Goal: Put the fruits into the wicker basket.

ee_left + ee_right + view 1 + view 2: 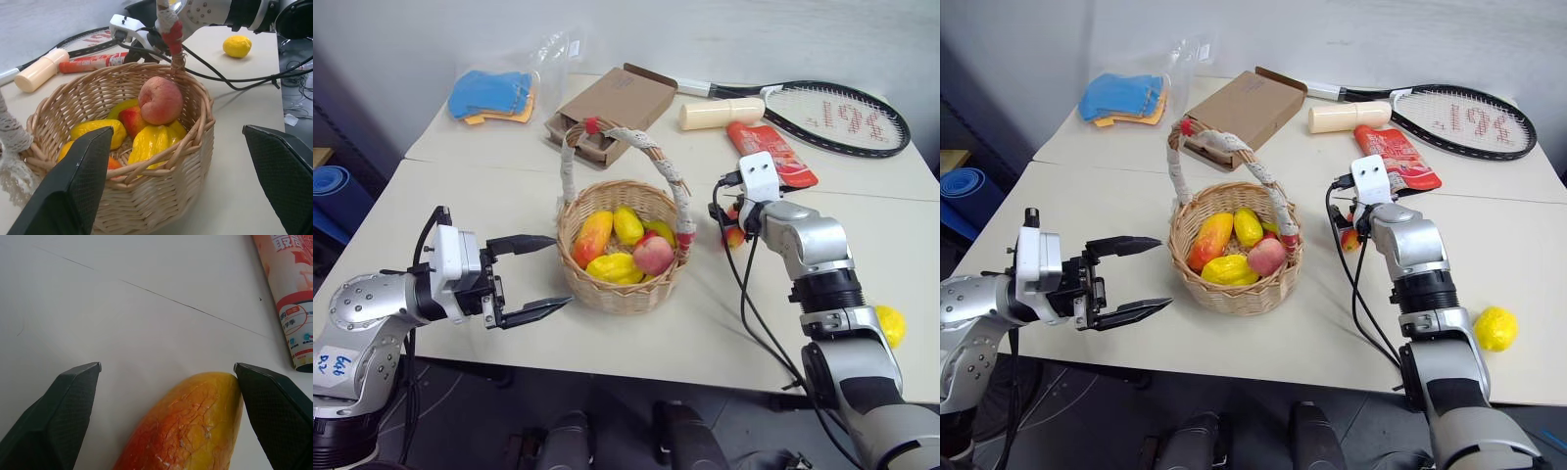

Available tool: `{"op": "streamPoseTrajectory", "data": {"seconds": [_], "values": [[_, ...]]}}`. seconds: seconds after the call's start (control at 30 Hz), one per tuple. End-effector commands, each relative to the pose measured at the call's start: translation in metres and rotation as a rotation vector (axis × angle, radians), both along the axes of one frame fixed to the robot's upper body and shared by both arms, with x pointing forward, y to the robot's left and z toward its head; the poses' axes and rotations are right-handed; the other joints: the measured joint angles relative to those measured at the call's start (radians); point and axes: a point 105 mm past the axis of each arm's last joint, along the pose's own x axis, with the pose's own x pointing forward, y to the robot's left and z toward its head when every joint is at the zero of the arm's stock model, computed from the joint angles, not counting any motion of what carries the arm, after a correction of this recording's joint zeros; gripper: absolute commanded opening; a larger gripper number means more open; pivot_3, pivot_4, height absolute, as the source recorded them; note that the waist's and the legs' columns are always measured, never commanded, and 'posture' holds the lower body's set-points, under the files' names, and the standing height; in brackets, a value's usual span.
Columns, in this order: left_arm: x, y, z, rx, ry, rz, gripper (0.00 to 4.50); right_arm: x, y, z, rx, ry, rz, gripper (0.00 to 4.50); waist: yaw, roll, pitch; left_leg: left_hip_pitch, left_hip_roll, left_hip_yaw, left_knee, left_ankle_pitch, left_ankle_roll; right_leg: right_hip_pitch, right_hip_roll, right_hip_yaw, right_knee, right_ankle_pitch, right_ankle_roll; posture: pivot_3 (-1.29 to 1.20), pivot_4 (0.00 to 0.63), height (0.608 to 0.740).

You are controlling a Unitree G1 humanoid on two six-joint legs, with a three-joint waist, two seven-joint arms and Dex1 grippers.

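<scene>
The wicker basket (pixel 1234 294) stands mid-table with several fruits inside, among them a pink peach (pixel 653 255) and an orange-yellow mango (pixel 592 237). My left gripper (pixel 1165 272) hovers open just left of the basket, level, with nothing between its fingers. Right of the basket another red-yellow mango (pixel 190 426) lies on the table. My right gripper (pixel 167 365) is open around its tip, angled down, a finger on either side and not clamped. A bumpy yellow lemon (pixel 1495 328) sits alone near the table's front right edge.
At the back lie a tennis racket (pixel 842 117), a red snack packet (pixel 773 152), a cream cylinder (pixel 720 114), a brown cardboard box (pixel 612 108) and blue cloths in a plastic bag (pixel 491 95). The basket's tall handle (pixel 675 186) arches beside my right wrist.
</scene>
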Motion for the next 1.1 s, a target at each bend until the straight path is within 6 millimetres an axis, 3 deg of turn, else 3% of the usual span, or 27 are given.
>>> {"op": "streamPoseTrajectory", "data": {"seconds": [0.03, 0.27, 0.5, 0.6, 0.73, 0.9, 1.0, 1.1], "values": [[-0.005, -0.003, 0.008, -0.001, -0.04, -0.006, 4.45, -0.007, 0.004, 0.029, 0.036, -0.129, 0.045, 4.5, 0.0, 0.0, 0.0, 0.0, 0.001, 0.0, 0.0, 0.001, -0.001, 0.0, 0.0, 0.0, 0.0, 0.0, 0.0, 0.0, 0.15, 0.74], [-0.003, -0.005, 0.009, -0.008, -0.038, -0.008, 4.45, -0.015, -0.013, 0.023, 0.038, -0.081, -0.059, 4.5, -0.005, 0.0, 0.0, 0.004, 0.001, 0.0, -0.001, 0.003, -0.003, 0.0, 0.0, 0.001, 0.005, 0.0, -0.001, 0.0, 0.15, 0.74], [0.002, -0.004, 0.011, -0.003, -0.034, -0.022, 4.45, -0.032, 0.012, -0.021, 0.227, 0.238, 0.0, 4.5, -0.005, 0.0, 0.0, 0.004, 0.001, 0.0, -0.002, 0.003, -0.003, 0.0, 0.0, 0.001, 0.005, 0.0, -0.001, 0.0, 0.15, 0.74], [0.002, -0.003, 0.011, -0.001, -0.035, -0.024, 4.45, -0.035, 0.009, -0.026, 0.211, 0.287, -0.006, 4.5, -0.004, 0.0, 0.0, 0.005, 0.001, 0.0, -0.002, 0.003, -0.003, 0.0, 0.0, 0.001, 0.005, 0.0, -0.001, 0.0, 0.15, 0.74], [0.002, -0.002, 0.013, -0.015, -0.031, -0.026, 4.5, -0.036, 0.002, -0.015, 0.218, 0.271, -0.003, 3.54, -0.003, 0.0, 0.0, 0.005, 0.001, 0.0, -0.002, 0.003, -0.003, 0.0, 0.0, 0.001, 0.004, 0.0, -0.001, 0.0, 0.15, 0.74], [0.0, 0.0, 0.011, -0.003, -0.012, -0.045, 4.5, -0.04, -0.016, -0.004, 0.195, 0.231, 0.033, 1.84, -0.002, 0.0, 0.0, 0.004, 0.0, 0.0, -0.002, 0.003, -0.003, 0.0, 0.001, 0.001, 0.003, 0.0, -0.001, 0.0, 0.15, 0.74], [-0.001, 0.001, 0.009, 0.007, -0.002, -0.05, 4.5, -0.052, -0.031, 0.013, 0.097, 0.165, 0.114, 1.61, 0.004, 0.0, 0.0, 0.004, 0.0, 0.0, -0.003, 0.003, -0.002, 0.0, 0.002, 0.0, 0.001, 0.0, -0.001, 0.0, 0.15, 0.74], [0.0, 0.005, 0.007, 0.019, 0.0, -0.035, 4.5, -0.078, -0.041, 0.031, 0.06, 0.132, 0.294, 1.61, 0.005, 0.001, 0.0, 0.002, -0.001, -0.001, -0.003, 0.002, -0.001, 0.0, 0.002, 0.0, -0.001, 0.0, -0.001, 0.0, 0.15, 0.74]]}}
